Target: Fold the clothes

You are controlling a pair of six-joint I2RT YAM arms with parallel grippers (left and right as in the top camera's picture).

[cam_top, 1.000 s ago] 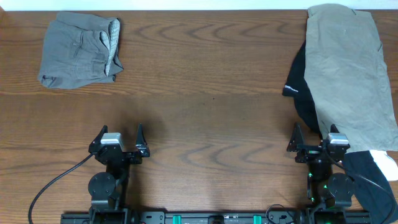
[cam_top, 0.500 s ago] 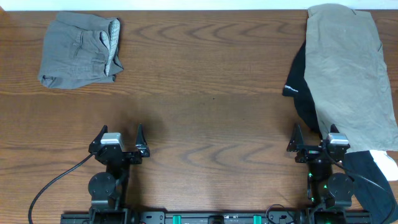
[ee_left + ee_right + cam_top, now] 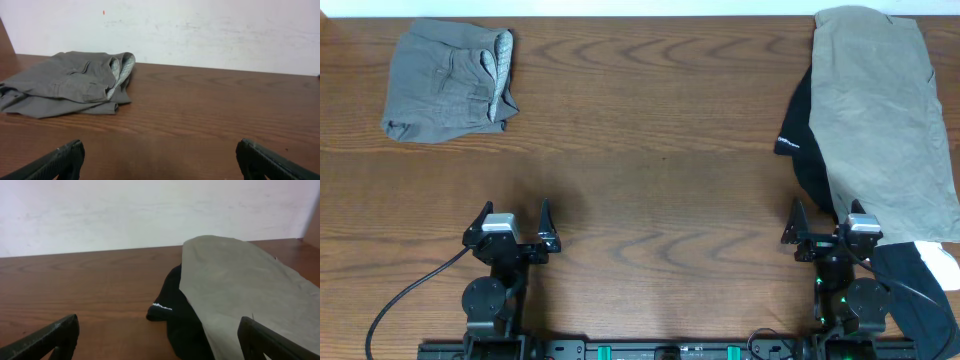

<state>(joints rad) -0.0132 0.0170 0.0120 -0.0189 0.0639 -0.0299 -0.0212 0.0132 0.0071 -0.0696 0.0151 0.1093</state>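
**Three garments spread over one wooden table point(image 3: 660, 150), both arms empty-handed**

One pair of light khaki shorts point(image 3: 885, 120), the largest piece, lies flat along the table's right edge, running from the far right corner down toward the near edge; its right side is cut off by the overhead frame. One black garment point(image 3: 808, 150) with small white lettering lies mostly buried beneath the khaki cloth, showing only along its left side. More black fabric appears at the near right corner, and whether it belongs to the same garment cannot be told. One pair of grey shorts point(image 3: 448, 82) sits folded near the far left corner, pale waistband lining showing. The two grippers stand near the table's front edge. The left gripper point(image 3: 513, 212) has its jaws spread wide over bare wood, holding nothing. The right gripper point(image 3: 827, 212), jaws equally wide, holds nothing, just beside the khaki hem. One small white patch point(image 3: 940, 262) at the right edge is too cropped to identify.
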